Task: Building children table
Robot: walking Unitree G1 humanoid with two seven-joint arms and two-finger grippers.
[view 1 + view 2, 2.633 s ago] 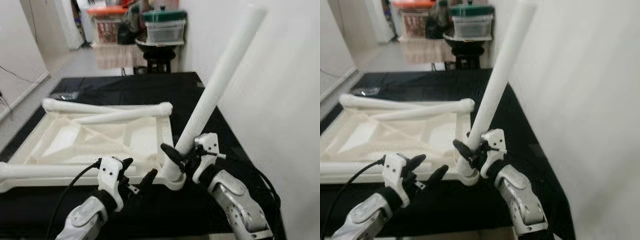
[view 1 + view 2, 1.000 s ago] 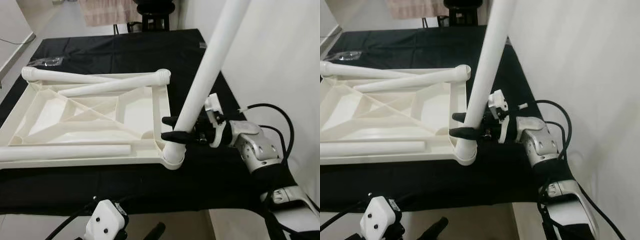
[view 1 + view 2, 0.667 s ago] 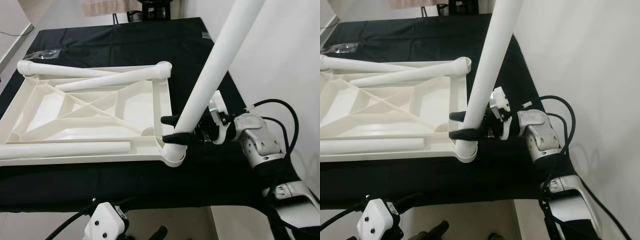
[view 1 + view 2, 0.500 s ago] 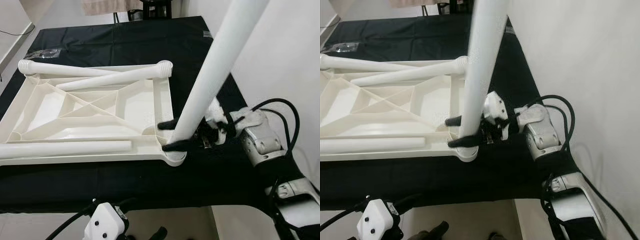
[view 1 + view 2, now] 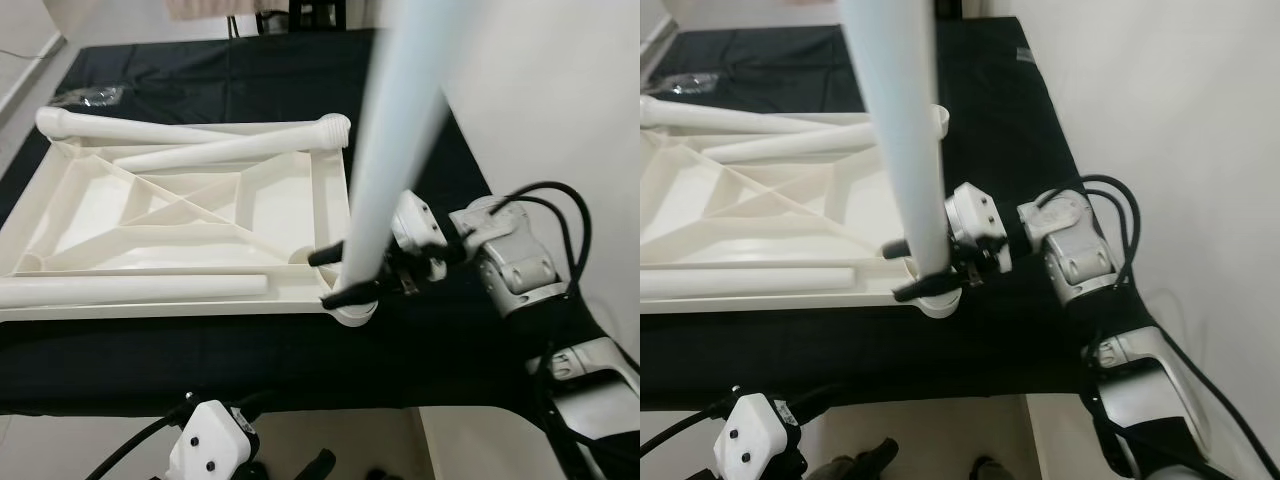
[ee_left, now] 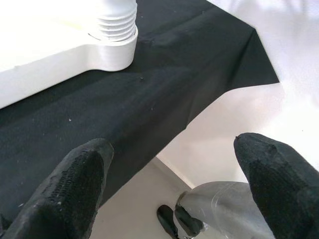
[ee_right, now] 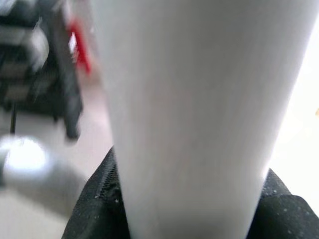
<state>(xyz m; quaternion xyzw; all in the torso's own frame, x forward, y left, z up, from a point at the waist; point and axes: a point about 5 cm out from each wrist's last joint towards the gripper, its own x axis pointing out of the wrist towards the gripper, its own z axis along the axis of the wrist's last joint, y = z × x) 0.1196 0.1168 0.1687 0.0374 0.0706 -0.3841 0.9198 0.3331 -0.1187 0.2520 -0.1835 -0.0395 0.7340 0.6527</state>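
A white plastic table top (image 5: 150, 305) lies upside down on black cloth. At its near right corner socket (image 5: 352, 312) a white table leg (image 5: 385, 170) stands almost upright, blurred. My right gripper (image 5: 335, 275) is shut on the leg just above the socket; the right wrist view shows the leg (image 7: 199, 99) close up between the black fingers (image 7: 94, 209). One loose leg (image 5: 130, 288) lies along the near rim, and two more legs (image 5: 150, 130) rest at the far rim. My left gripper (image 6: 174, 152) hangs open below the front edge, facing a threaded corner socket (image 6: 117, 30).
The black cloth (image 5: 300, 80) covers the whole platform and drops off at the front edge (image 6: 199, 94). A white wall (image 5: 560, 100) runs close along the right side. A clear plastic bag (image 5: 95, 95) lies at the far left. Cables (image 5: 560, 200) loop off my right arm.
The leg has swung from leaning right and away to nearly upright over the corner socket, my right gripper turning with it. The left arm stays low.
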